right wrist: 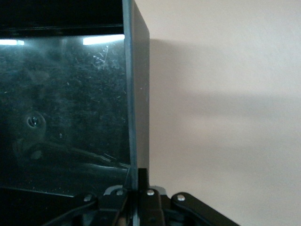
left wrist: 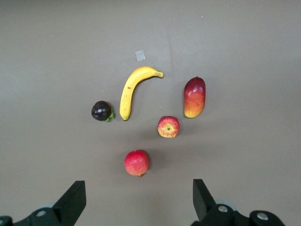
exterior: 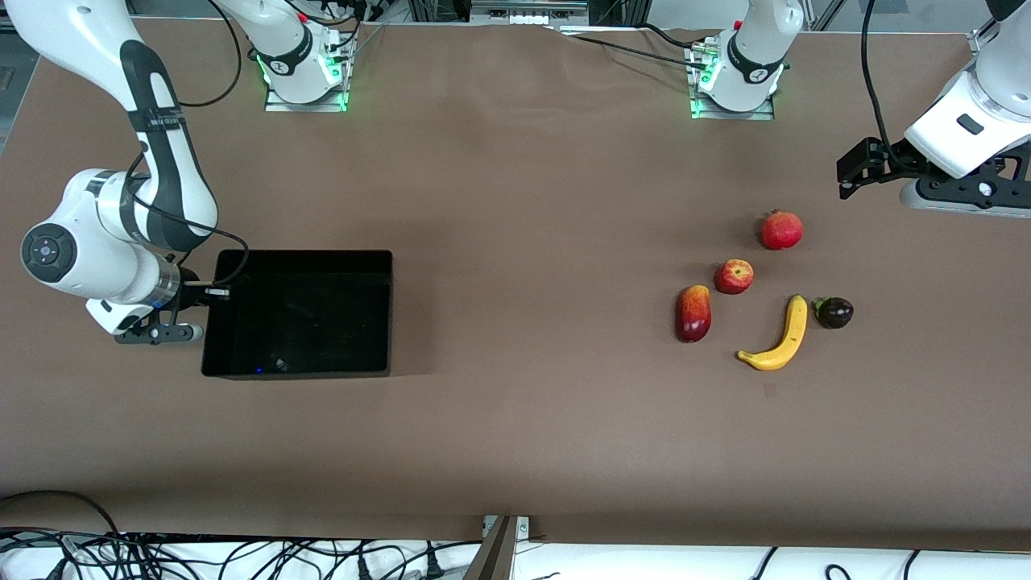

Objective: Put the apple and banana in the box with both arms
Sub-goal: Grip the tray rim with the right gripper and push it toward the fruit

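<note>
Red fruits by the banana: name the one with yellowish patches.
The apple: small, round, red streaked with yellow. The pomegranate is plain red with a crown; the mango is elongated, shading to orange.

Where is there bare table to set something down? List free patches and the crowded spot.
Free: the wide middle of the table between the box and the mango; also the strip nearer the camera than both. Crowded: mango, apple, banana, pomegranate and dark fruit clustered. Right pincer grips the box wall; left pincer, open, hangs above table beside pomegranate.
</note>
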{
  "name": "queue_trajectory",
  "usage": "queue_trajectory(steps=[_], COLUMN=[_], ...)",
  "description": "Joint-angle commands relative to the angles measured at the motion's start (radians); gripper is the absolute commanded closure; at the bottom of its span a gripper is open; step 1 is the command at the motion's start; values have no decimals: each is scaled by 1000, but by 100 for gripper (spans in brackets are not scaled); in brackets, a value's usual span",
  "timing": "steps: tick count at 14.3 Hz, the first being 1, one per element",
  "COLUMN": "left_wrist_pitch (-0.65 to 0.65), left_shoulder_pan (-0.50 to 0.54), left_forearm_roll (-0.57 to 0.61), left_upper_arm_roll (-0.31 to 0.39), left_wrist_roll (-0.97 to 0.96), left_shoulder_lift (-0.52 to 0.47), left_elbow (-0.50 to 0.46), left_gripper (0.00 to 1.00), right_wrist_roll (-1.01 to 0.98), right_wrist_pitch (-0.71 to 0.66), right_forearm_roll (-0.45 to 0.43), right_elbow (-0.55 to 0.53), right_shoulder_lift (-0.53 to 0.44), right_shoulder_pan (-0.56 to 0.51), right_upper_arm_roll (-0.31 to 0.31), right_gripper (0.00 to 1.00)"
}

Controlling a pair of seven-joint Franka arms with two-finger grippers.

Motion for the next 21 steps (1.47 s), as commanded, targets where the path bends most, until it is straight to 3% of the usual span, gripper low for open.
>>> queue_trajectory(steps=[1,6,11,15,18,21], left_wrist_pitch=[-26,-29,-30,-30,-30,-32], left_shoulder_pan=[-1,0,-1,-1,-1,0], left_forearm_roll=[-8,-8,-8,-8,-8,-11], left_upper_arm_roll=[1,1,1,1,1,1], left_wrist_roll=[-8,-8,-8,-8,-8,-3], left_shoulder_lift=[11,11,11,11,11,11], left_elbow=[29,29,29,29,30,29], left_gripper=[0,0,0,0,0,0], right_wrist_roll=[48,321,582,674,686,717], right_wrist_pitch=[-137,-142,-23,88,116,125], right_forearm_roll=[40,126,165,165,165,165], right_elbow=[140,220,413,474,489,497], right_shoulder_lift=[-11,41,240,363,406,410], right_shoulder_pan=[57,330,557,639,647,647], right_upper_arm_roll=[35,48,54,54,95,98], right_gripper=[100,100,100,100,100,100])
